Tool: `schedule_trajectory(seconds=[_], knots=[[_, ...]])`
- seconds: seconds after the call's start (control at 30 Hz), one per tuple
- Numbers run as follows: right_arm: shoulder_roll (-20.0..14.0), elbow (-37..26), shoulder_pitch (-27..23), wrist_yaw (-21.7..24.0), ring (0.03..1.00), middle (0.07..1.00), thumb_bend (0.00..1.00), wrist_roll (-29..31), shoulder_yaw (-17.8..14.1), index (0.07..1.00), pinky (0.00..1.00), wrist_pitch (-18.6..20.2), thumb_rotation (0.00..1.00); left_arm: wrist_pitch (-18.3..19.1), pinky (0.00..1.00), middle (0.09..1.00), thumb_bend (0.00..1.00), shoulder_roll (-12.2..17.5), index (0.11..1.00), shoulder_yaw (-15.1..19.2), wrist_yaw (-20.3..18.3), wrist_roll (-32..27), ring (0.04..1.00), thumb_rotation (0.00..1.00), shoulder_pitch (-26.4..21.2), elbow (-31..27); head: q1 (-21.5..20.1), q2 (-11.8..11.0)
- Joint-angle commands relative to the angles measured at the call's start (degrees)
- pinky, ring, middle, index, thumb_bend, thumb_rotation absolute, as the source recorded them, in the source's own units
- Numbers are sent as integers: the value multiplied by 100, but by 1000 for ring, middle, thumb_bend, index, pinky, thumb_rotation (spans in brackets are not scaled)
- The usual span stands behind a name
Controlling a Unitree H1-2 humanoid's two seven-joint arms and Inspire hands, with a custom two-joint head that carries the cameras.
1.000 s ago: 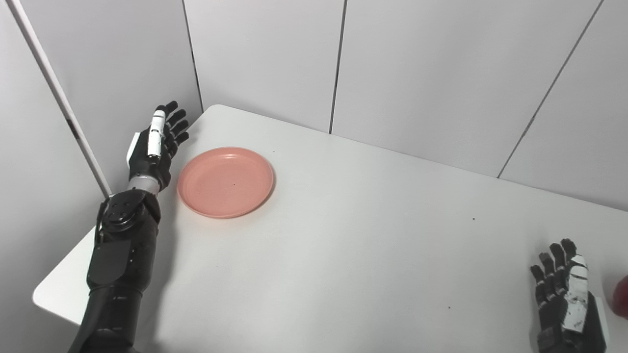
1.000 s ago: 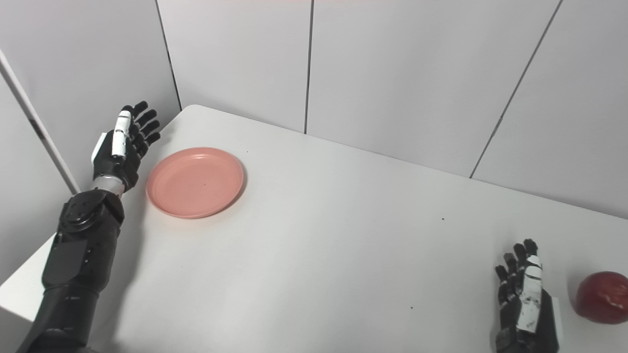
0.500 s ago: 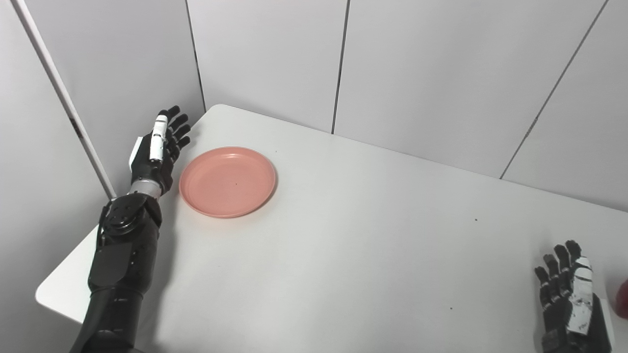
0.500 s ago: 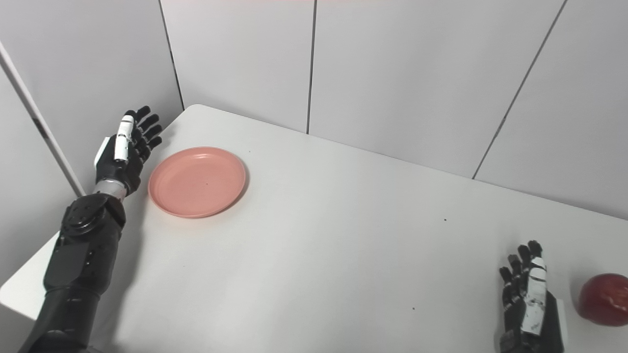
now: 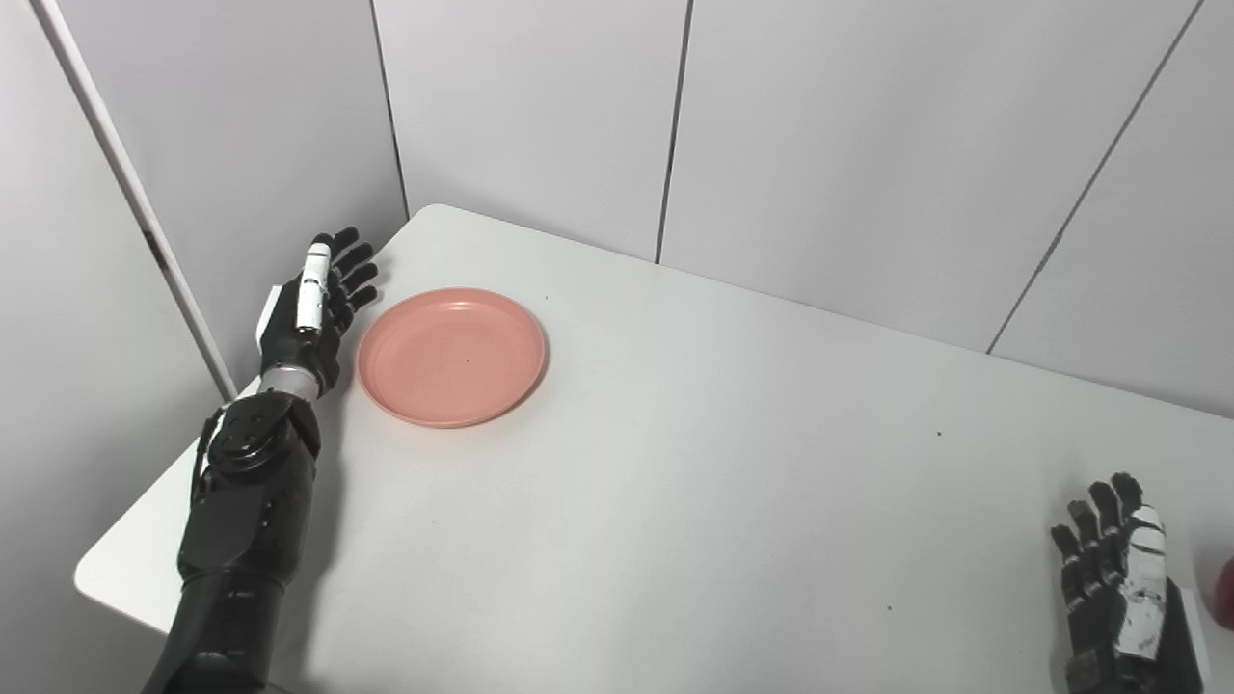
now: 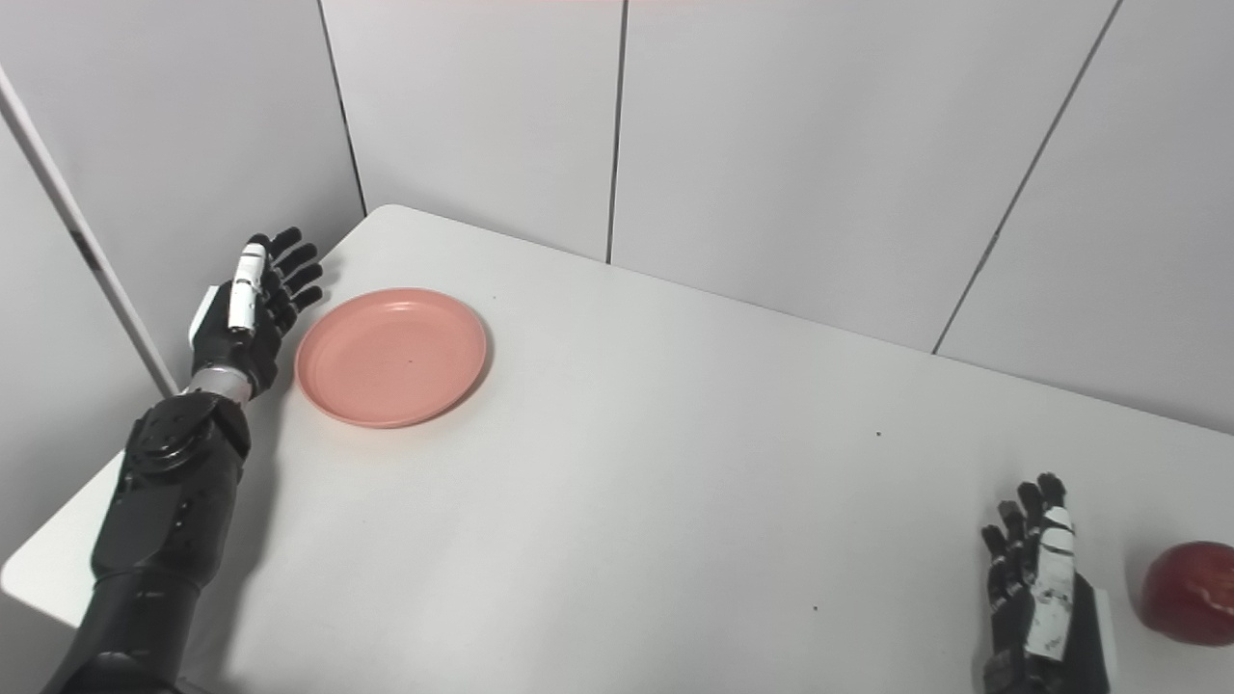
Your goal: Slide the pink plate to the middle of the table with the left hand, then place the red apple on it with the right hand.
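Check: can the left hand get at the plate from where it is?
Probably yes. The left hand is open just left of the plate, and nothing lies between them on the table.

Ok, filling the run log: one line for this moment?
left hand: open, beside pink plate | right hand: open | red apple: on table, untouched

The counter [image 6: 636, 482] is a white, matte slab with rounded corners, set into a corner of grey wall panels. A few small dark specks mark its surface. A pink plate [image 6: 391, 356] lies flat on it near the far left corner, upright and holding nothing. A red apple [image 6: 1188, 592] rests directly on the counter at the near right edge, well apart from the plate. The broad middle area between the two items carries no object.
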Motion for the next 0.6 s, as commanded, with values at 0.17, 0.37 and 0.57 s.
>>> schedule_trajectory(seconds=[0.17,0.37,0.57], knots=[[-62,-172,-97,110,1000,1000,128,53,11,1000,1000,-42,1000,-133,922,914,292,22,890,65,-165,-258,924,1000,-60,-108,10,17],[-58,-206,-94,78,1000,1000,127,40,20,1000,1000,-4,1000,-98,918,911,297,4,895,26,-257,-365,920,1000,-15,-73,9,19],[-65,-200,-95,98,1000,1000,126,55,26,1000,1000,-20,1000,-183,941,916,319,32,904,-101,-363,-244,925,1000,15,71,5,25]])
